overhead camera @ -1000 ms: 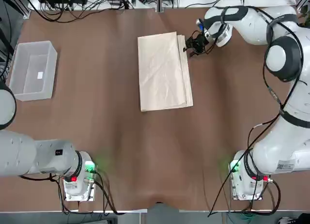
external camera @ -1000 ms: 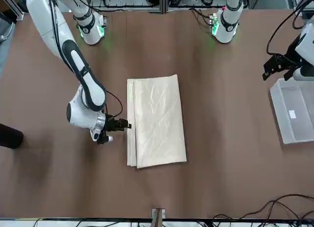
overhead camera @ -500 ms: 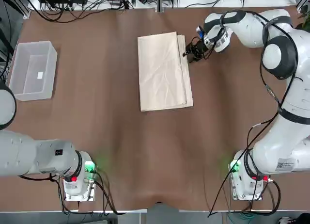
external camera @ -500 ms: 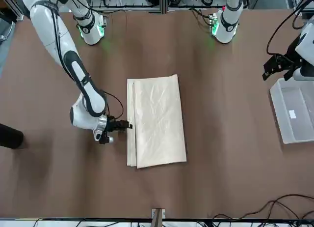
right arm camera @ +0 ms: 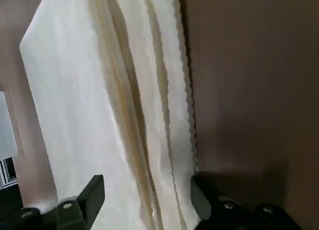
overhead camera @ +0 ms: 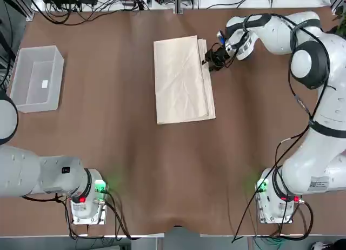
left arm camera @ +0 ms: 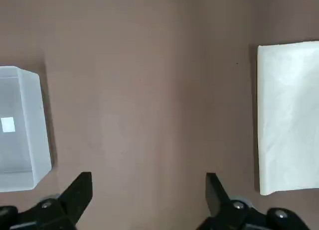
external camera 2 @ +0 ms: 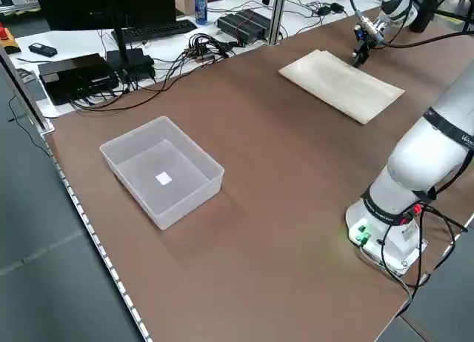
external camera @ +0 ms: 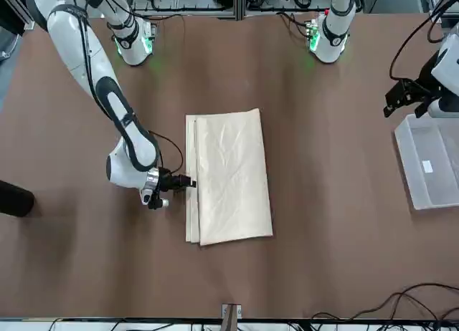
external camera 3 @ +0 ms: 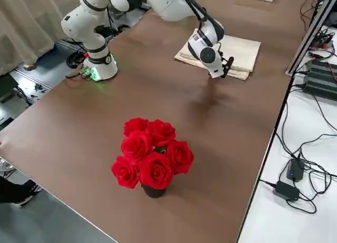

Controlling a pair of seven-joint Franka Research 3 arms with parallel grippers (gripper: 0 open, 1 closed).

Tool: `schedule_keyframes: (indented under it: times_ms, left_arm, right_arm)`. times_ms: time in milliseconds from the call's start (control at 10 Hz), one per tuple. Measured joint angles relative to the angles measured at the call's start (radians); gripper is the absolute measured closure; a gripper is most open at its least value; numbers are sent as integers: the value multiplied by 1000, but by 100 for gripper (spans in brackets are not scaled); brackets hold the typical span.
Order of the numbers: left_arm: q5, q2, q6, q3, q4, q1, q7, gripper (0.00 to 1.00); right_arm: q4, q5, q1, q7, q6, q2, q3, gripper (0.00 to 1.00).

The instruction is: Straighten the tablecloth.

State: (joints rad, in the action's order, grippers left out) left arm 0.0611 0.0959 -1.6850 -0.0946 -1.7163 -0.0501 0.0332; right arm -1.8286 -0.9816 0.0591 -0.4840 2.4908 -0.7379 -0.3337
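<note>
The cream tablecloth (overhead camera: 183, 79) lies folded into a long rectangle on the far middle of the brown table, its layered edges facing the robot's right side. Low at that edge, near the far corner, my right gripper (overhead camera: 207, 59) stands open. In the right wrist view its fingers (right arm camera: 93, 191) straddle the stacked, scalloped edges of the tablecloth (right arm camera: 124, 115), apart from them. The front view has the right gripper (external camera: 185, 182) touching or almost touching the cloth's side. My left gripper (external camera: 403, 94) hangs open high above the table's left side.
A clear plastic bin (overhead camera: 37, 78) holding a small white tag sits at the far left, under the left gripper. A bunch of red roses (external camera 3: 151, 153) stands on the table's right part. Cables and electronics (external camera 2: 111, 64) lie beyond the far edge.
The right gripper has shifted slightly nearer to the cloth's layered edge and its wrist has turned. The cloth and the left arm have not moved.
</note>
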Motion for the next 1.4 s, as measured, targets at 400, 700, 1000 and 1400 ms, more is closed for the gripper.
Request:
schedule_keyframes:
  times_ms: [400,700,1000,1400]
  left_arm:
    - [0,-1,0,0,-1,0,0,0]
    - [0,-2,0,-1,-1,0,0,0]
    - [0,-5,0,-2,-1,0,0,0]
    - [0,-6,0,-4,-1,0,0,0]
  right_arm:
    - [2,-61,43,-5,14,-10,-1,21]
    - [4,-62,59,-50,18,-17,-1,56]
    - [17,-63,57,-98,18,-32,1,96]
    - [26,-63,-31,-163,-46,-26,6,96]
